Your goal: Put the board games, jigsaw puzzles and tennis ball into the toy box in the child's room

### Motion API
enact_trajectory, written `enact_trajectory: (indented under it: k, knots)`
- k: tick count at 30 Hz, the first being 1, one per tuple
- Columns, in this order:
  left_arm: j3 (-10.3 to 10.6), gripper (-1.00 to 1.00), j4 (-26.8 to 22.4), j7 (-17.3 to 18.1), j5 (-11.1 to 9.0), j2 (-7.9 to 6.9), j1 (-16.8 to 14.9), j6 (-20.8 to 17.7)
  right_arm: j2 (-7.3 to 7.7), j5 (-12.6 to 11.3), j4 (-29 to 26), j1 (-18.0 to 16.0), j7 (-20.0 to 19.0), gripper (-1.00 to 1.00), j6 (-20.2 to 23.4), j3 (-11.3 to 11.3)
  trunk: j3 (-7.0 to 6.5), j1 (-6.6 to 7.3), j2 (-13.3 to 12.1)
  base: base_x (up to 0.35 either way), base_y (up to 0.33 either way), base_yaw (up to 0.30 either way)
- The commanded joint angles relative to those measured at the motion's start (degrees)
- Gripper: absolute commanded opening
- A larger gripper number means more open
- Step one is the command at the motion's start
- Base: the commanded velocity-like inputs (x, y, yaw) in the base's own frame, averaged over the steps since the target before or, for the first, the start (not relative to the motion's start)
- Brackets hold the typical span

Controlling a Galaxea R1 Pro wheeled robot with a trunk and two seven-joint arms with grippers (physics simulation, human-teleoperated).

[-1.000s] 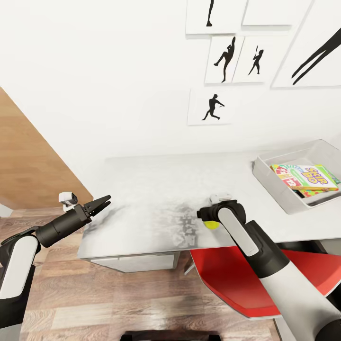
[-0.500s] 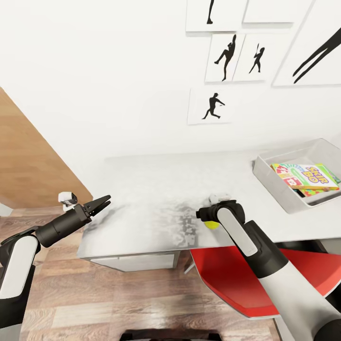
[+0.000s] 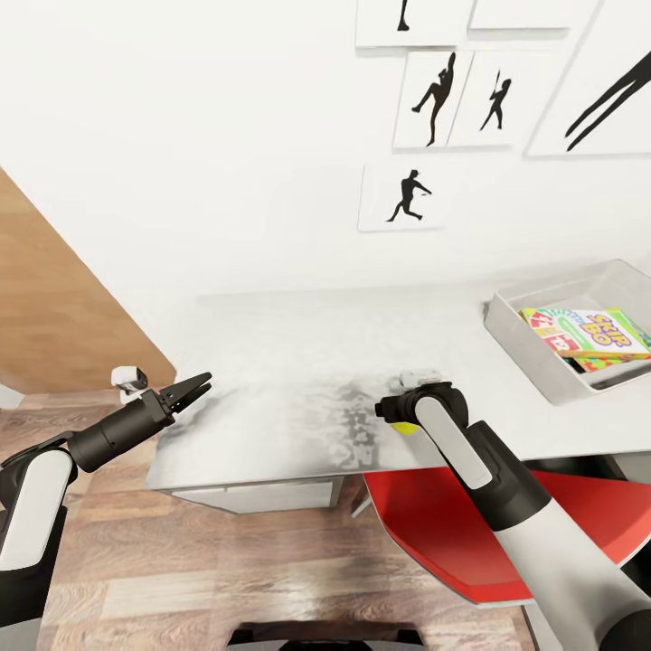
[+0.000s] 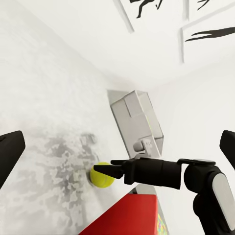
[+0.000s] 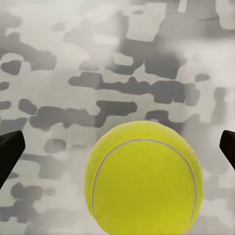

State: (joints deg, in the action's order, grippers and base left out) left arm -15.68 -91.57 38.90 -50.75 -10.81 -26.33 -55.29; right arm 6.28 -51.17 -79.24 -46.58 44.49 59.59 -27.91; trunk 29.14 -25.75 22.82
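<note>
Right tool [image 3: 391, 412] hangs wide open over the tennis ball [image 5: 144, 178], gripping nothing. Ball sits on the surface [image 3: 298, 353]. Left tool [image 3: 190, 389] is open and empty too.

We count one tennis ball [image 3: 406, 427], one toy box [image 3: 529, 348] on the single worktop [image 3: 298, 362], and one Skip-Bo board game [image 3: 588, 331] lying in that box over another flat box we cannot identify. Two tools show: left tool [image 3: 192, 390], right tool [image 4: 105, 170].
</note>
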Motion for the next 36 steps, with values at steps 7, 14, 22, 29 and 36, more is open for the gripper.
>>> enact_trajectory:
  k: [7,14,22,29,36]
  knots:
    - [-0.1,1.00,0.0,0.2,0.1,0.00,0.0,-0.3,0.05,-0.5,0.0,0.0,0.6,1.00,0.1,-0.2,0.19,-0.03,0.1,0.000,0.000,0.000]
    - [-0.1,1.00,-0.1,0.2,0.0,0.00,0.0,-0.3,0.01,-0.5,0.0,0.0,0.6,1.00,0.1,-0.3,0.22,-0.03,0.1,0.000,0.000,0.000]
    - [-0.1,1.00,-0.1,0.2,0.0,0.00,0.0,-0.3,0.07,-0.5,0.0,0.0,0.6,1.00,0.1,-0.4,0.23,-0.03,0.1,0.000,0.000,0.000]
    - [-0.1,1.00,-0.1,0.2,0.0,0.00,0.0,-0.3,0.19,-0.5,0.0,0.1,0.6,1.00,0.1,-0.4,0.23,-0.03,0.1,0.000,0.000,0.000]
    - [-0.1,1.00,-0.1,0.2,0.0,0.00,0.0,-0.3,0.26,-0.5,0.0,0.3,0.6,1.00,0.1,-0.4,0.23,-0.03,0.1,0.000,0.000,0.000]
